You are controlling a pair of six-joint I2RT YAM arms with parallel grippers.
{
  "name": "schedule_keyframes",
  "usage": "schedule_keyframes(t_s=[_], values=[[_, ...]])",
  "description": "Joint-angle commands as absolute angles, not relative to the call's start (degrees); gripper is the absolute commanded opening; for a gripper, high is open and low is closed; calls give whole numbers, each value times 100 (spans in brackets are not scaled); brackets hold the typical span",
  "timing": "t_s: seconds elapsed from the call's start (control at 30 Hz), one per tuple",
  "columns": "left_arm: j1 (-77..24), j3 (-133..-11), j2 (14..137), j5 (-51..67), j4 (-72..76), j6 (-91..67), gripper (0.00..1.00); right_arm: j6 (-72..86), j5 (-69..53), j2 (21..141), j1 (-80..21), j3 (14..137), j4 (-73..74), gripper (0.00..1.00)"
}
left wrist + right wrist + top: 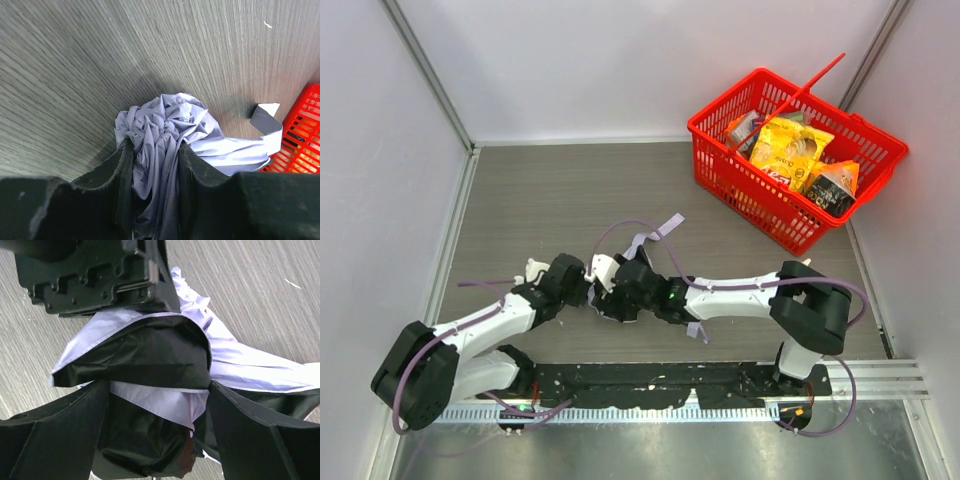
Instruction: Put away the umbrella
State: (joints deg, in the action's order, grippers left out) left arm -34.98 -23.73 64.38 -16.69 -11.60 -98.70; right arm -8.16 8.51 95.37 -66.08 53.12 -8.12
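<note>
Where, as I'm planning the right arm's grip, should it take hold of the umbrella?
Grip the umbrella at its bunched canopy, right beside where the left gripper pinches it, coming down from above. The fabric is gathered narrow there, and the open right gripper straddles those folds.

Nothing legible here: the yellow bag (785,150) in the basket (735,192) carries print, the dark bag (835,185) too, all too small to read.

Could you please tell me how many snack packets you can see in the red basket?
3: a yellow packet in the middle, a dark packet to its right, and a greyish packet at the left. Others may lie hidden beneath.
</note>
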Motion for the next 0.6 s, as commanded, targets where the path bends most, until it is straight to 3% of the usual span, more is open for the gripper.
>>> schedule_keyframes(t_s=[0.0,0.33,0.47,0.5,0.57], values=[[-3568,-2452,6591,-1450,-1898,-10028,0,-1256,1151,9807,-6706,5336,-1169,83],[-3577,-2777,7128,-1055,-2021,-9932,0,-1231,1888,10889,-6882,5062,-1854,80],[-3647,-2611,6935,-1212,-2057,-9940,0,-985,2328,11100,-6908,4966,-1925,62],[-3682,-2523,6874,-1239,-2022,-10001,0,-950,2346,11144,-6891,4966,-1838,47],[-3709,-2321,6803,-1204,-1733,-10089,0,-853,2077,11232,-6847,5000,-1706,33]])
